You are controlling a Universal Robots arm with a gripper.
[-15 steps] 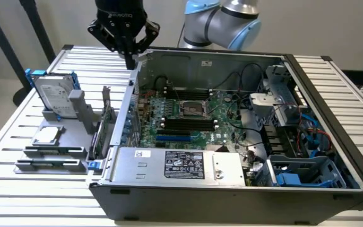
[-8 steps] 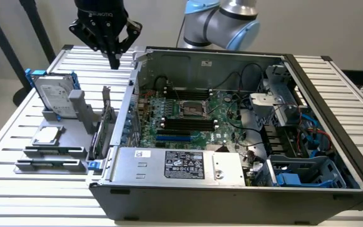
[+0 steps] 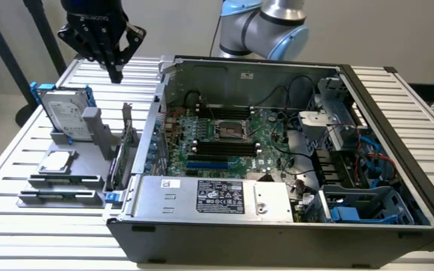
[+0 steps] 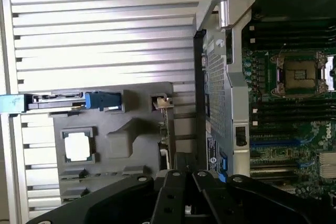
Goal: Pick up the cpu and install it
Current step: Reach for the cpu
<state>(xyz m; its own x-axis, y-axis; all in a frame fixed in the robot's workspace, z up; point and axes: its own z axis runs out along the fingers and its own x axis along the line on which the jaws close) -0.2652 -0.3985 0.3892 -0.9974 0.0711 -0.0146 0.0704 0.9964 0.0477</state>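
Exterior view: toward the exterior view's left, on a white table (image 3: pixel 21 237) made of long strips, sits a grey holder (image 3: pixel 89 180). The cpu (image 3: pixel 56 162) lies flat in a little nest on this holder. It is a small square with a shiny grey top. It is well below the gripper (image 3: pixel 116 72) and a bit toward the exterior view's left of it, and the gripper does not touch it. A silver hard drive (image 3: pixel 63 116) in a blue frame stands upright on the same holder, between the cpu and the gripper. The black gripper hangs in the air above the far end of the table. Its fingers are pressed tight together and hold nothing. Toward the exterior view's right of the gripper is a big open computer case (image 3: pixel 277 243). Inside it lies a green board (image 3: pixel 266 127) with a square socket (image 3: pixel 232 130) that has a metal frame around it. Long black slots (image 3: pixel 225 148) run just beside the socket. A grey box with a label (image 3: pixel 217 197) fills the near side of the case. Behind the case bends the blue and grey arm (image 3: pixel 266 22). In the wrist view, the black fingers (image 4: pixel 173 192) come together. The cpu (image 4: pixel 77 145) lies in the holder off to one side of them. The socket (image 4: pixel 299 74) lies off to the other side, past the case wall (image 4: pixel 220 93).
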